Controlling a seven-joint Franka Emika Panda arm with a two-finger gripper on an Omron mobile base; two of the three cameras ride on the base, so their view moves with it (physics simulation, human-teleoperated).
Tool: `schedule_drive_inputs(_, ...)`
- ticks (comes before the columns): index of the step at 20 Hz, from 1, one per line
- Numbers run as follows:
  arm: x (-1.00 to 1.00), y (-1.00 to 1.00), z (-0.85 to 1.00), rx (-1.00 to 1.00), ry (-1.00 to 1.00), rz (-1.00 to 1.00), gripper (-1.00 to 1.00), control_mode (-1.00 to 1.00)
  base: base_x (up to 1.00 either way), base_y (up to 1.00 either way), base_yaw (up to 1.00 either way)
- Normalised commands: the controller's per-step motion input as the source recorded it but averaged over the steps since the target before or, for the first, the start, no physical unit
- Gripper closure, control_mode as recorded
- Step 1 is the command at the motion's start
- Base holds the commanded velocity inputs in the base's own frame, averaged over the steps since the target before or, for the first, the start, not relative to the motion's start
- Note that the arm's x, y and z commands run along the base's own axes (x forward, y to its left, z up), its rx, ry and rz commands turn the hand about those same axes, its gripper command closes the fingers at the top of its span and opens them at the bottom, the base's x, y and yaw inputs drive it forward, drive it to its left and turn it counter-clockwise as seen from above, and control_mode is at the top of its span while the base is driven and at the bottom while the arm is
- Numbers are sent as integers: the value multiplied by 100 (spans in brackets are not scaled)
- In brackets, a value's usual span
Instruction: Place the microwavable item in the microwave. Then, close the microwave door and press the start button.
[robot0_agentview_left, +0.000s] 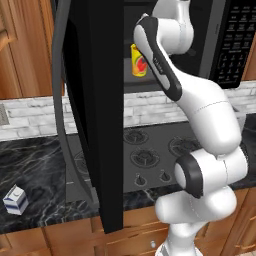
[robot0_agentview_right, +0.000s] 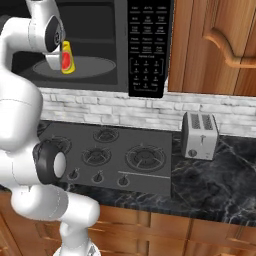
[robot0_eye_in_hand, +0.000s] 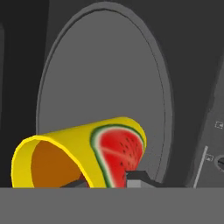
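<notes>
Above a black gas cooktop (robot0_agentview_right: 112, 157) set in a dark marble counter (robot0_agentview_left: 45, 160), the large black over-range microwave (robot0_agentview_right: 90, 47) is seen with its wide black door (robot0_agentview_left: 92, 100) swung open. Inside, over the round grey turntable (robot0_eye_in_hand: 105, 87), the small yellow cup with a watermelon picture (robot0_eye_in_hand: 83, 155) is gripped between the narrowly set fingers of the gripper (robot0_eye_in_hand: 107, 180).

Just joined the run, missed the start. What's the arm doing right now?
The arm is reaching into the open microwave with the yellow watermelon cup. The claw sits at the cup, whose open mouth faces the hand camera; whether it grips or has let go can't be told. The cup is over the turntable. The microwave door hangs wide open, and the keypad is untouched.
</notes>
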Motion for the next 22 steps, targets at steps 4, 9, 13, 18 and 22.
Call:
schedule_drive_inputs(4, 28, 6, -24, -3, 0, 0, 100, -100, 0, 0, 0)
schedule_drive_inputs(9, 40, 9, -43, -4, 6, 0, 100, -100, 0, 0, 0)
schedule_drive_inputs(13, 28, 3, -32, -3, 2, 0, -100, -100, 0, 0, 0)
schedule_drive_inputs(18, 9, 0, -6, 0, -2, 0, -100, -100, 0, 0, 0)
schedule_drive_inputs(22, 2, 0, -6, 0, -4, 0, -100, -100, 0, 0, 0)
